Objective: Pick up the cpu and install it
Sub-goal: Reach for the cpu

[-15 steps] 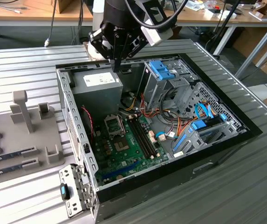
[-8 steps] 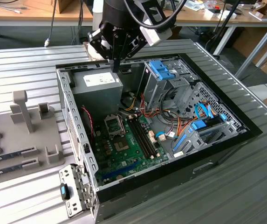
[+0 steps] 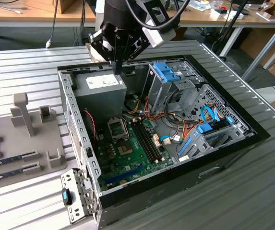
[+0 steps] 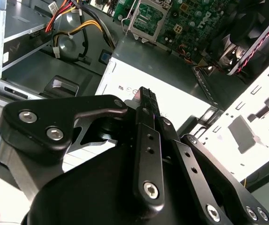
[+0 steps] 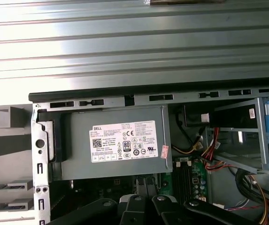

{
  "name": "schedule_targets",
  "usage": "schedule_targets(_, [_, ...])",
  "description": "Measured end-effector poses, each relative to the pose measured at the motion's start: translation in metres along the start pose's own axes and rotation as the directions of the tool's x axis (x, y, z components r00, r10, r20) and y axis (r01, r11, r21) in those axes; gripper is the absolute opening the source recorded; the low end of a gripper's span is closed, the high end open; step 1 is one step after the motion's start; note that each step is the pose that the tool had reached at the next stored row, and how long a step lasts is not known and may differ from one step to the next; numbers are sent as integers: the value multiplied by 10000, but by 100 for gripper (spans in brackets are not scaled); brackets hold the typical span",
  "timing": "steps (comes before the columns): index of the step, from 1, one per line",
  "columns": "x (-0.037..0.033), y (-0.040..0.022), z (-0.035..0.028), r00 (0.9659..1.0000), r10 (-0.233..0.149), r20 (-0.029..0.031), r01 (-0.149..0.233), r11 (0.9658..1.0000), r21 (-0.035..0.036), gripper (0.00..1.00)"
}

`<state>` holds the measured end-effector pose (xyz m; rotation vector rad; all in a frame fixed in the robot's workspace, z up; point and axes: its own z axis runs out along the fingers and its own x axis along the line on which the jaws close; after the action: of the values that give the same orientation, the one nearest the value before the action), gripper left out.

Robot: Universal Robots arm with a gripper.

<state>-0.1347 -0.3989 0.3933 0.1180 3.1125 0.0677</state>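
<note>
Your tool (image 3: pixel 117 69) hangs just over the grey power supply (image 3: pixel 100 84), so there's no room to drop there. The drive cage (image 3: pixel 157 91) with blue latches stands close beside the tool. Orange and yellow cables (image 3: pixel 142 112) spill between cage and supply. Past the supply the green board (image 3: pixel 123 163) is open from above. The case wall (image 3: pixel 72 124) and memory slots (image 3: pixel 147 139) flank the socket (image 3: pixel 118 128).
</note>
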Motion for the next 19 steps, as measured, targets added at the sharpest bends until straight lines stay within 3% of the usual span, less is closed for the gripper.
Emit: schedule_targets(19, [65,-5,-2,10000,0,0,0,10000,1,11])
